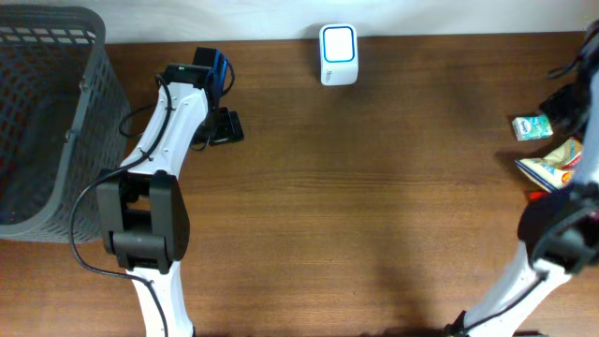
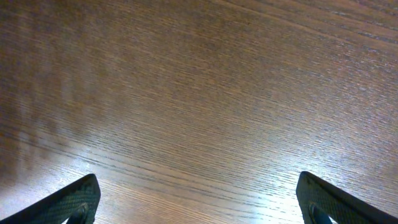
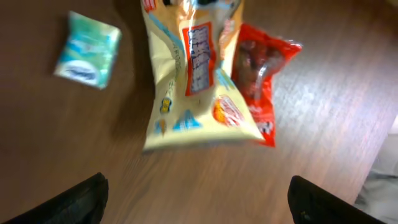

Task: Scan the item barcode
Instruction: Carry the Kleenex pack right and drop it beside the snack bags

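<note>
— Snack bag [image 1: 552, 168], the yellow one: where does it lie?

— Far right of the overhead view, at mid height, flat on the desk [image 1: 374, 215]. But let me start from the left. The upper left corner holds a grey mesh basket [image 1: 47, 122], and inside it only its own mesh shows.

— And beside the basket?

— The white left arm [image 1: 164, 150] rises from the lower edge. The left hand [image 2: 196, 180] hangs over bare wood, its fingers [image 2: 74, 202] spread wide with nothing between them.

— The scanner?

— The white scanner [image 1: 338, 54], outlined in blue, stands at top centre against the far edge of the desk. It is well apart from both hands.

— Then the right side.

— In the right wrist view a small green pack [image 3: 87, 50] lies at the upper left, apart from the snack bag. The bag fills the top centre, and its right edge overlaps a red packet [image 3: 264, 74]. The right hand [image 3: 198, 183] hovers just below the bag in the frame, fingers [image 3: 81, 199] wide apart, gripping nothing. That view is blurred, so I cannot make out a barcode.
</note>
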You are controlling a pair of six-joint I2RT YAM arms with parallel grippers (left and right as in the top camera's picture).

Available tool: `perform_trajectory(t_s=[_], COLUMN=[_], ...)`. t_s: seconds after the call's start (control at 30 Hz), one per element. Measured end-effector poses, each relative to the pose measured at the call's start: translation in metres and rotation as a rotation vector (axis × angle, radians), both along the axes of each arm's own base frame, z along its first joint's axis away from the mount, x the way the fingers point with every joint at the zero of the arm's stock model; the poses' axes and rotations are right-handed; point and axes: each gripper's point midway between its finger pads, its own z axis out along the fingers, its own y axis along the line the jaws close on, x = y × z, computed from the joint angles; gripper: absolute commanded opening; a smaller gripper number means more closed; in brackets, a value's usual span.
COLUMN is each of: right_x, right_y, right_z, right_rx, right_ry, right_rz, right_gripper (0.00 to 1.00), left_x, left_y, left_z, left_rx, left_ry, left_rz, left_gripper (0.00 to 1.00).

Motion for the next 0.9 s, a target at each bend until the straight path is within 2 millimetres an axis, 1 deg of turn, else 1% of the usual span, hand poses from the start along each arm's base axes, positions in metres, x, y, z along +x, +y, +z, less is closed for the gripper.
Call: perform_trajectory(t_s=[0.03, 0.1, 0.13, 0.17, 0.2, 0.23, 0.27, 0.33, 0.4, 0.43, 0.5, 0.6, 0.73, 0.9], right_x=[-0.007, -0.031, -0.039, -0.048, -0.051, -0.056, -0.061, -0.073, -0.084, -0.095, -0.116, -0.141, -0.161, -0.168], right_y=[0.004, 0.018, 0.023, 0.032, 0.039, 0.052, 0.068, 0.099, 0.117, 0.13, 0.15, 0.171, 0.182, 0.186], right_z=[0.014, 0.057, 0.072, 0.095, 0.105, 0.119, 0.13, 0.144, 0.148, 0.147, 0.144, 0.14, 0.145, 0.149], right_rx=[-0.004, -0.027, -0.038, -0.056, -0.06, -0.059, -0.049, -0.032, -0.023, -0.01, 0.014, 0.052, 0.057, 0.054], right_ry=[-0.023, -0.094, -0.125, -0.18, -0.207, -0.247, -0.282, -0.324, -0.342, -0.341, -0.355, -0.378, -0.431, -0.459], right_rz=[0.001, 0.007, 0.017, 0.052, 0.081, 0.132, 0.197, 0.317, 0.383, 0.432, 0.501, 0.566, 0.599, 0.609], right_gripper=[0.93, 0.93, 0.93, 0.93, 0.92, 0.92, 0.92, 0.93, 0.98, 0.98, 0.98, 0.98, 0.98, 0.99], left_x=[0.0, 0.0, 0.0, 0.0, 0.0, 0.0, 0.0, 0.0, 0.0, 0.0, 0.0, 0.0, 0.0, 0.0], left_y=[0.0, 0.0, 0.0, 0.0, 0.0, 0.0, 0.0, 0.0, 0.0, 0.0, 0.0, -0.001, -0.001, -0.001], left_z=[0.0, 0.0, 0.0, 0.0, 0.0, 0.0, 0.0, 0.0, 0.0, 0.0, 0.0, 0.0, 0.0, 0.0], left_rx=[0.0, 0.0, 0.0, 0.0, 0.0, 0.0, 0.0, 0.0, 0.0, -0.001, -0.001, -0.003, -0.004, -0.004], left_ry=[0.0, 0.0, 0.0, 0.0, 0.0, 0.0, 0.0, 0.0, 0.0, 0.0, -0.001, 0.001, 0.001, 0.001], left_rz=[0.0, 0.0, 0.0, 0.0, 0.0, 0.0, 0.0, 0.0, 0.0, 0.0, 0.0, 0.0, -0.001, -0.001], left_gripper=[0.99, 0.99, 0.99, 0.99, 0.99, 0.99, 0.99, 0.99, 0.99, 0.99, 0.99, 0.99, 0.99, 0.99])
